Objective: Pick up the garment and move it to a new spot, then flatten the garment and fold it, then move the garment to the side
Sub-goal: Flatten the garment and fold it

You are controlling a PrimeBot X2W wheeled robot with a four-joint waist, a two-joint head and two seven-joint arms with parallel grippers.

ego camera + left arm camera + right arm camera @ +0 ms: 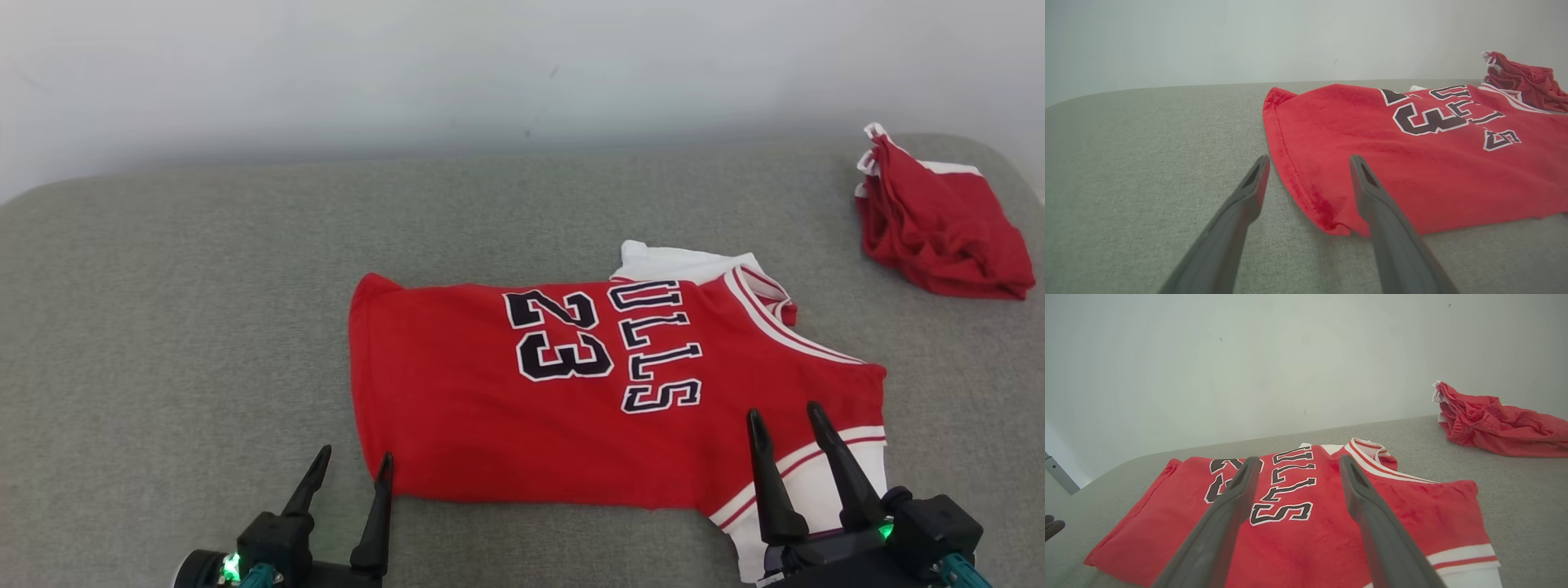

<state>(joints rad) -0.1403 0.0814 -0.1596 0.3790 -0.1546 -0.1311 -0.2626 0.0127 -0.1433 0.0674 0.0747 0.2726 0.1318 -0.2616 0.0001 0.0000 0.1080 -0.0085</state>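
Garment (588, 392), the red jersey with the number 23, lies spread on the grey surface (163, 327) in the head view. Its long axis runs from the robot's left to its right, with the hem at the left and the collar and striped sleeve at the right. Its near edge lies directly ahead of the 2 arms. You see the left gripper (356, 452) at the near left corner, 1 finger just beside the hem and the other over bare surface. The right gripper (784, 408) stands over the near right part, by the sleeve. Both pairs of jaws are spread wide and hold nothing. A second red pile (939, 220) sits well apart at the far right.

In the left wrist view, the left gripper (1309, 157) points low along the surface. The hem corner of the garment (1433, 163) lies between its jaws, so for that corner this arm is the nearer of the 2.

In the right wrist view, the right gripper (1299, 458) points about level out over the garment (1310, 539), jaws released above the letters. I judge that the near edge suits a grasp with both arms together.
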